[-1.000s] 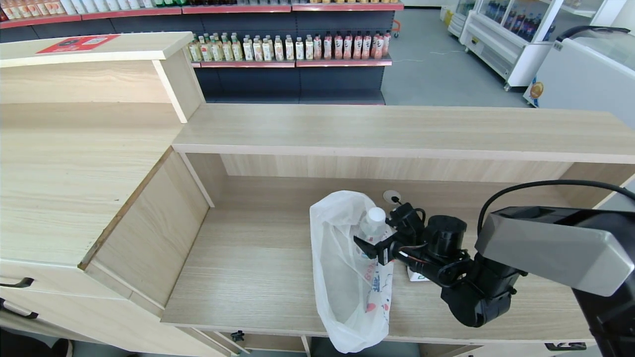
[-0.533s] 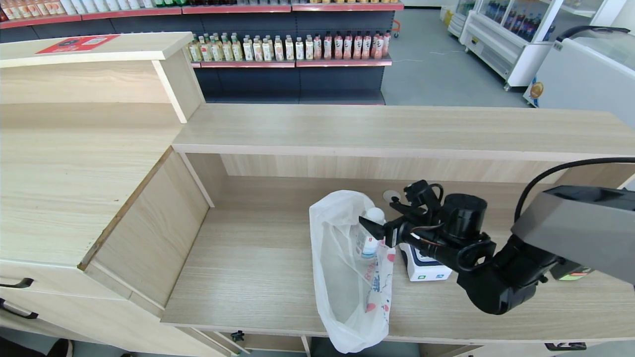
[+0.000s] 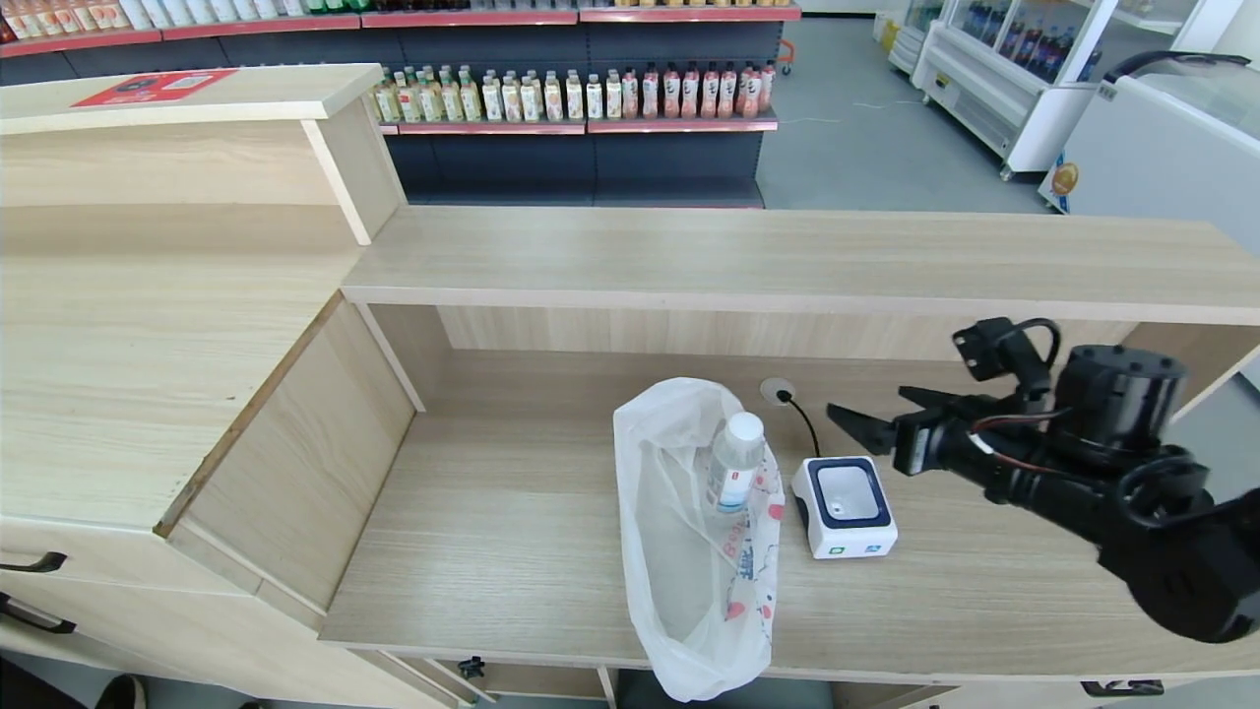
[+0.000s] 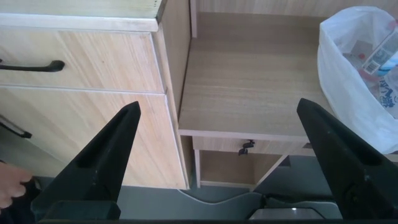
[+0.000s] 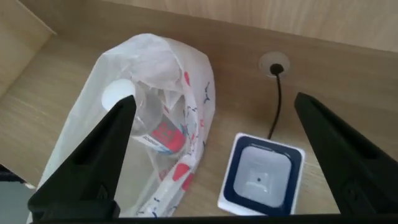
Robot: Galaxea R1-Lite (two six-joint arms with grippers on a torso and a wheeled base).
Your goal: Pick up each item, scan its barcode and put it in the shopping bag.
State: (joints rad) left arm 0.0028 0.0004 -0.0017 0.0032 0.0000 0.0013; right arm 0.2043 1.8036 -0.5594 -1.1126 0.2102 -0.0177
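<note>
Holding the right arm out over the right-hand part of the lower counter (image 3: 492, 551), I have its wrist turned so the right gripper (image 3: 868, 402) points across toward my left, at the shopping bag (image 3: 679, 551). Its two black fingers (image 3: 849, 421) are spread wide with nothing between them, and they hang in the air above the wood, on the far side of the scanner (image 3: 845, 507). The bottle (image 3: 736, 463) is not in my grasp: it stands nearly upright inside the bag, its white cap near the rim, its body leaning against the bag wall on the scanner side. From the fingertips to the bottle there is a clear gap, with the scanner's near corner lying below that gap. The scanner sits flat on the counter just beside the bag, window up, and its black cable (image 3: 802, 423) runs back to a round grommet in the counter. In the right wrist view the bag mouth and the scanner both show between the open fingers, the bottle's cap and label visible through the bag's open mouth. The left gripper (image 4: 217, 104) hangs high off the counter's front edge, fingers also wide apart and empty, looking at the drawer fronts (image 4: 81, 62) with the bag off to one side.
</note>
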